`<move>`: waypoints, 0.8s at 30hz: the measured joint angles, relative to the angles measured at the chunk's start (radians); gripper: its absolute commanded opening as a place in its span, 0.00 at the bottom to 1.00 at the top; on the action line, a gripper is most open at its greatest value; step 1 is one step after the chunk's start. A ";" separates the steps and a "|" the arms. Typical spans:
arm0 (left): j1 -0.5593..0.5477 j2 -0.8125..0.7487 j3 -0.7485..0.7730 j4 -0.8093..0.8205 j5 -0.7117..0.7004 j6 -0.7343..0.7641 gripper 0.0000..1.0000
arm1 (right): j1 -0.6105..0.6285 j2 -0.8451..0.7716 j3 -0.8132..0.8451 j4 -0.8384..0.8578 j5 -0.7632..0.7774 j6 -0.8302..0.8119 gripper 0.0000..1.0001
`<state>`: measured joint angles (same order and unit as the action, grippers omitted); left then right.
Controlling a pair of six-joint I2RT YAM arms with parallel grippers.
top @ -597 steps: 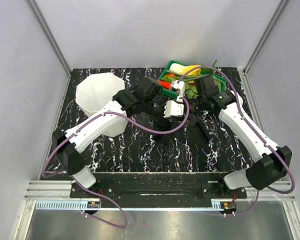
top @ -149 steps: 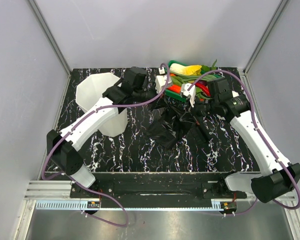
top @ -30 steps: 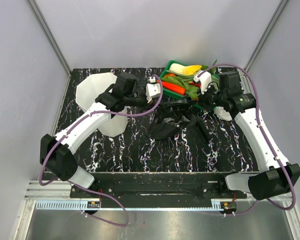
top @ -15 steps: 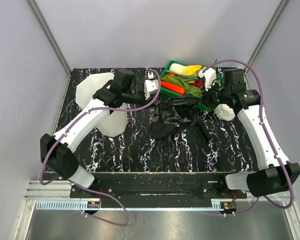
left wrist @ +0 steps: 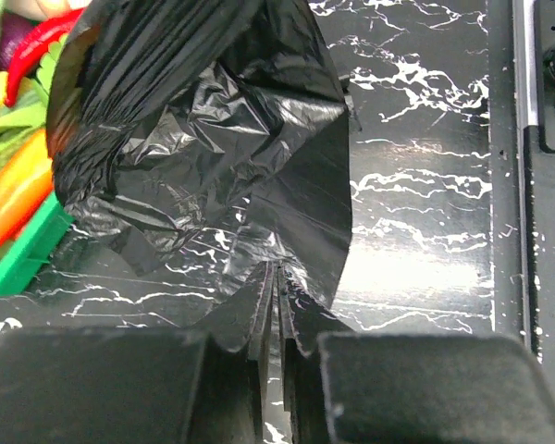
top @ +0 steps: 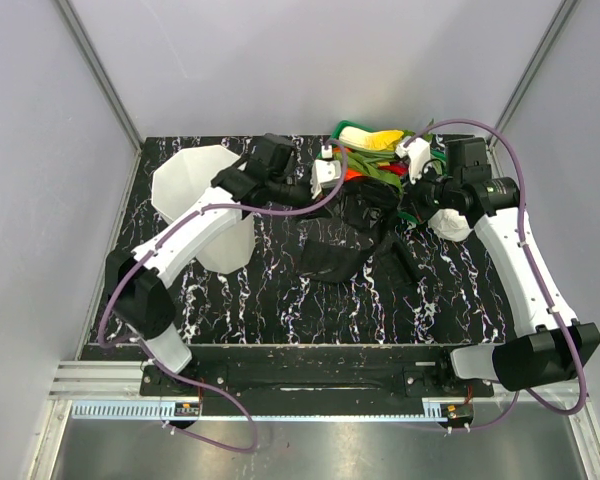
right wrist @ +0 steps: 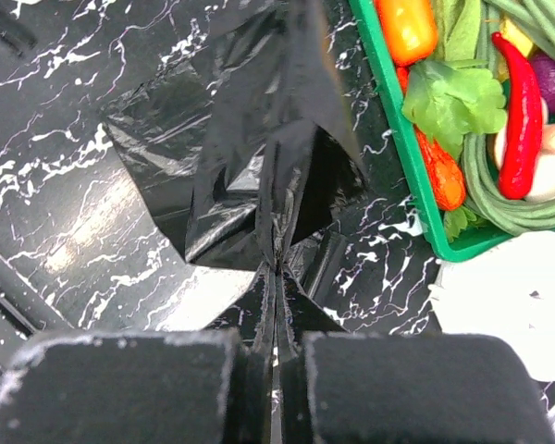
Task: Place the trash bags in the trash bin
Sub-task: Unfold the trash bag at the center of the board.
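Above table [top: 230,300] centre: left hand [left wrist: 270,301] empty, right hand [right wrist: 276,277] pinching trash bag [top: 355,225]; bag covers tray [right wrist: 388,111] corner.

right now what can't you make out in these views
- trash bin near wall and base: top view, left arm covers them.
- how many trash bags: every view, crumpled film overlaps itself.
- green tray: wrist views, cut off by frame edges.
- white object beside it: right wrist view, edge cuts it.
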<state>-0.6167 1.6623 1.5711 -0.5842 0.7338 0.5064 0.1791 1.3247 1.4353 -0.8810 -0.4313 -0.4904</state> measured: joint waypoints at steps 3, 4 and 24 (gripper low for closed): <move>0.001 0.033 0.053 -0.010 0.000 0.028 0.09 | 0.000 0.000 0.001 -0.034 -0.030 -0.025 0.00; 0.001 0.045 0.073 -0.015 0.000 0.041 0.09 | 0.000 -0.001 0.002 -0.050 -0.045 -0.037 0.00; 0.064 0.204 0.374 -0.188 0.236 0.287 0.17 | 0.041 0.035 0.173 -0.426 -0.380 -0.351 0.00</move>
<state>-0.5529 1.8668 1.9453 -0.7727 0.9699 0.7933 0.2199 1.3602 1.6085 -1.3071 -0.8108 -0.8410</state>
